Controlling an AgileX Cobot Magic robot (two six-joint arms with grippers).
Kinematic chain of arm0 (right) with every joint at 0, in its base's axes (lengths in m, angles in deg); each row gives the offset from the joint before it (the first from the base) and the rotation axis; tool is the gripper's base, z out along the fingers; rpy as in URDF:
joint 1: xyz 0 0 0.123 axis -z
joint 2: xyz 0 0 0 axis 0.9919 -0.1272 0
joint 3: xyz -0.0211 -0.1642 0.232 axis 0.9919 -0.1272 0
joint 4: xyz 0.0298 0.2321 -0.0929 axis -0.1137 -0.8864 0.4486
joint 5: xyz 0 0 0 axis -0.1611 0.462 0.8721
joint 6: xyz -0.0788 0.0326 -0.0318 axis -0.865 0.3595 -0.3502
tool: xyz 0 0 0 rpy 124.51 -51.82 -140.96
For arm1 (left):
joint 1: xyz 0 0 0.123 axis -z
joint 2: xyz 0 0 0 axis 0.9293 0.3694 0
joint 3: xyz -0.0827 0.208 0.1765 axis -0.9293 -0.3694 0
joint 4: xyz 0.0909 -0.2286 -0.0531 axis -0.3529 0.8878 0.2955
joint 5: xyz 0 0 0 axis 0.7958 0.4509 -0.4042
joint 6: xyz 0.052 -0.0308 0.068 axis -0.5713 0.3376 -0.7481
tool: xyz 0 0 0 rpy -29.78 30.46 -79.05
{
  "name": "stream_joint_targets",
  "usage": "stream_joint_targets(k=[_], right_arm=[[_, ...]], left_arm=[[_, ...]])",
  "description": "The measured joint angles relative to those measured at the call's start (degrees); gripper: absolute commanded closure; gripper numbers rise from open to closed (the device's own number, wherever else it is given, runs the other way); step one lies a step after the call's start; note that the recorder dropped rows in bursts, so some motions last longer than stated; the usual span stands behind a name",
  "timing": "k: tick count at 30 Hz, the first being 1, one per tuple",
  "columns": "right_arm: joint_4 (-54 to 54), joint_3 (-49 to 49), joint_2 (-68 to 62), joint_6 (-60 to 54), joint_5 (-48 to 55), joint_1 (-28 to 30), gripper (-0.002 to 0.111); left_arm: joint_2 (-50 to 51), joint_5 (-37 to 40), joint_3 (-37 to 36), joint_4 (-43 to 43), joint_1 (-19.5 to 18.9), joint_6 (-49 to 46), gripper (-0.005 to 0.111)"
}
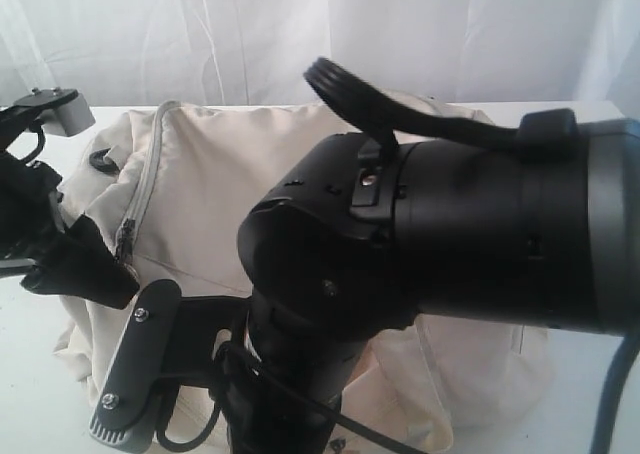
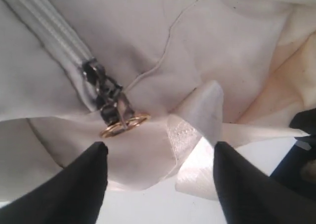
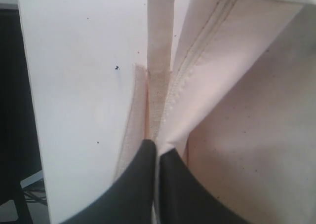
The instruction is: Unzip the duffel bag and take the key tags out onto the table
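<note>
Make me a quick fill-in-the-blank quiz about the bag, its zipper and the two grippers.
1. The left gripper, near the zipper, is ____.
2. The zipper's ring is ____ in colour.
3. The right gripper is ____ on the fabric of the bag.
4. The bag lies on a ____ table.
Missing words: open; gold; shut; white.

One duffel bag [image 1: 230,174], one bench [image 1: 30,384], one grey zip [image 2: 49,26] w/ one slider [image 2: 106,98], one gold ring [image 2: 125,125]. Two grippers, left gripper [image 2: 160,150] & right gripper [image 3: 156,147], two black fingers [image 2: 74,194] ea.
</note>
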Motion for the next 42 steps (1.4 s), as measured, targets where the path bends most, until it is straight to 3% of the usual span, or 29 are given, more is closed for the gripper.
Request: stream_joint_targets(k=[12, 14, 21, 22, 31, 42], right_arm=[[0.0, 0.0, 0.0, -0.5, -0.2, 0.0, 0.108], [0.0, 0.0, 0.0, -0.5, -0.2, 0.0, 0.108], [-0.1, 0.0, 0.0, -0.5, -0.2, 0.0, 0.108], [-0.1, 0.0, 0.0, -0.5, -0.2, 0.0, 0.108], [-0.2, 0.0, 0.0, -0.5, -0.1, 0.0, 0.108], [-0.4, 0.0, 0.0, -0.5, -0.2, -0.1, 0.108]], left_arm=[[5.4, -7.6, -0.9, 4.4, 0.0, 0.3, 0.039], [6.1, -7.7, -0.9, 4.9, 0.0, 0.1, 0.044], [6.1, -7.2, -0.9, 5.3, 0.0, 0.0, 0.103], [6.1, -6.9, -0.9, 5.3, 0.0, 0.0, 0.107], [6.5, 1.8, 4.2, 5.3, 0.0, -1.5, 0.107], [6.4, 6.7, 7.3, 1.7, 0.0, -1.2, 0.107]])
